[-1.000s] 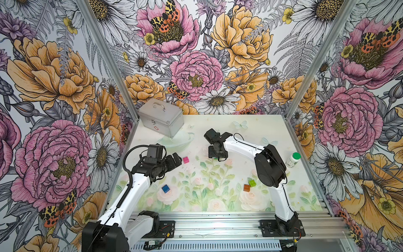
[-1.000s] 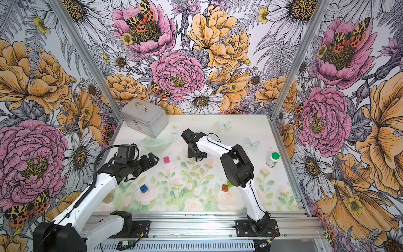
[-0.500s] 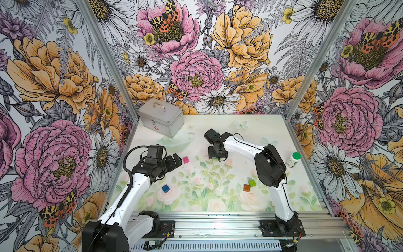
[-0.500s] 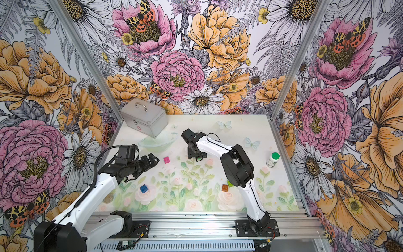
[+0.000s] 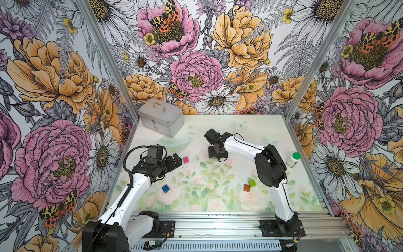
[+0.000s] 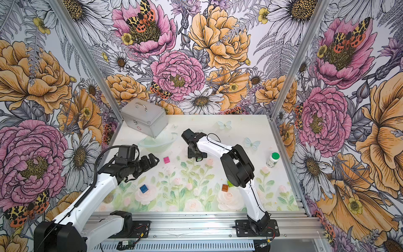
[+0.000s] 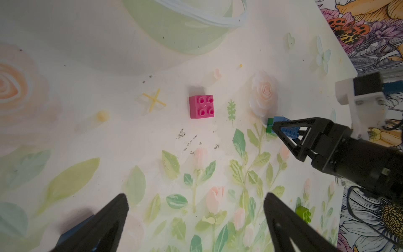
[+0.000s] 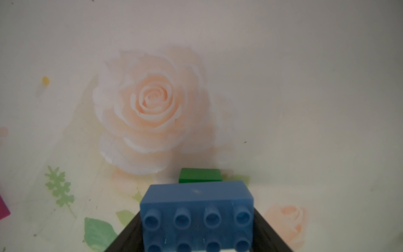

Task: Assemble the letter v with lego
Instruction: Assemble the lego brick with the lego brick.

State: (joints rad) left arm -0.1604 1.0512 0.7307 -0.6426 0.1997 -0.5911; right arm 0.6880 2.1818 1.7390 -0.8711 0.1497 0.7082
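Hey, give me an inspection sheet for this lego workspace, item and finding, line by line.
Surface: floral-print table, few dark specks.
Job's things: pink brick, dark blue brick lie singly; orange brick, lime brick close together; light-blue brick gripped, dark green brick beside it.
Clutter: metal case, green-capped bottle.
Grippers: left gripper open, empty; right gripper shut on light-blue brick.
Cables: black cable loops beside left arm.
Surroundings: flowered walls, aluminium rail in front.

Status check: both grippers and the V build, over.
Left gripper open, near pink brick. Right gripper shut on light-blue brick, dark-green brick at its end. Loose: dark-blue brick, orange brick, lime brick. Nothing blocking pink brick.
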